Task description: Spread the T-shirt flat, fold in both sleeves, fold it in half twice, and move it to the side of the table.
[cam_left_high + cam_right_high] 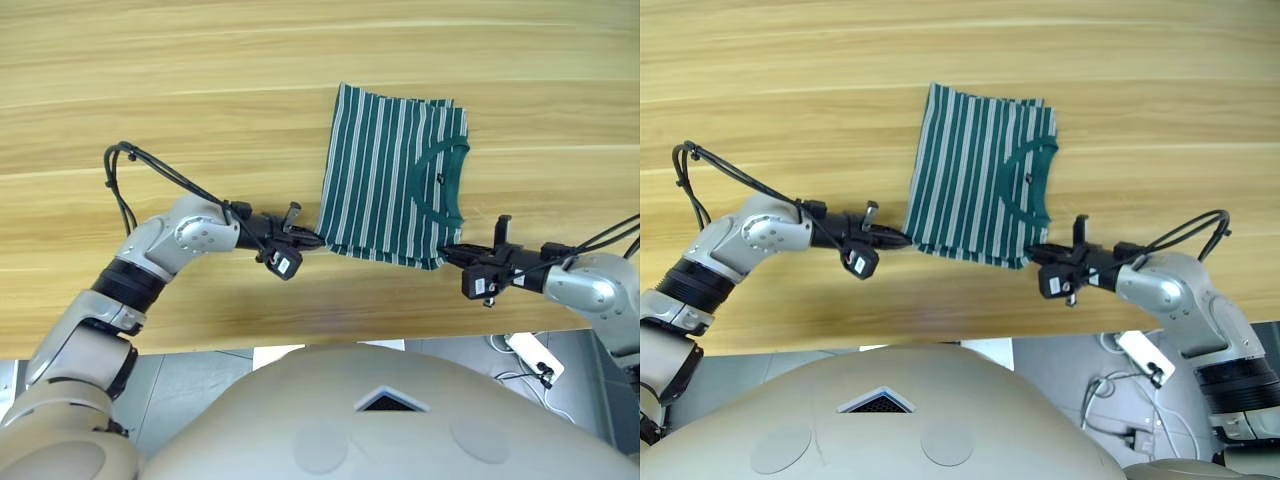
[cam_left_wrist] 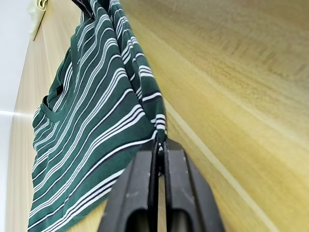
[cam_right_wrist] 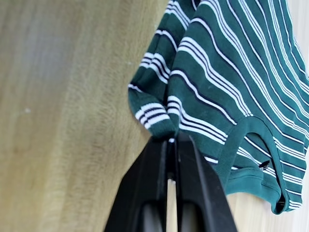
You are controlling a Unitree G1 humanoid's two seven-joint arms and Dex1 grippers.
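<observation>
Head views: the T-shirt (image 1: 390, 175), already folded to a narrow striped panel with the collar facing up, lies on the wooden table (image 1: 150, 100) near its front edge. The left gripper (image 1: 312, 239) pinches its near left corner and the right gripper (image 1: 447, 254) its near right corner.

Left wrist view: the fingers (image 2: 137, 193) are pressed together on the hem corner (only a thin bite of fabric), with the cloth draping away from them.

Right wrist view: the fingers (image 3: 145, 193) are clamped on a bunched corner near the collar.

With such shallow holds, a corner could slip free mid-fold. Uneven lifting could also skew the layers and spoil the fold.
</observation>
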